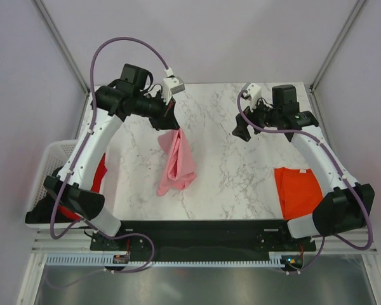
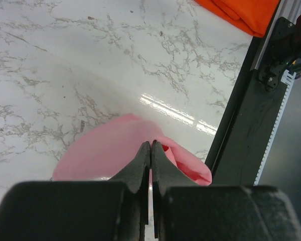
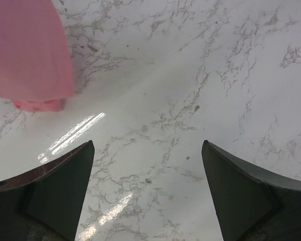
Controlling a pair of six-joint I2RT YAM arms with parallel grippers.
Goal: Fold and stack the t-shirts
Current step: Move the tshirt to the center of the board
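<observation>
The light pink t-shirt point(image 1: 176, 162) hangs bunched from my left gripper point(image 1: 176, 127), its lower end resting on the marble table point(image 1: 235, 171). In the left wrist view my left gripper point(image 2: 151, 145) is shut on the pink t-shirt point(image 2: 110, 150). My right gripper point(image 1: 242, 132) is open and empty above the table's far right; its fingers point(image 3: 65, 170) stand wide apart, with the pink t-shirt point(image 3: 27, 55) at upper left. The folded orange t-shirt point(image 1: 297, 190) lies at the near right, also in the left wrist view point(image 2: 241, 15). A red t-shirt point(image 1: 100, 175) shows in the basket.
A white lattice basket point(image 1: 47, 165) stands off the table's left edge, partly behind the left arm. A black rail point(image 1: 203, 232) runs along the near table edge, also in the left wrist view point(image 2: 241, 130). Frame posts rise at the back corners.
</observation>
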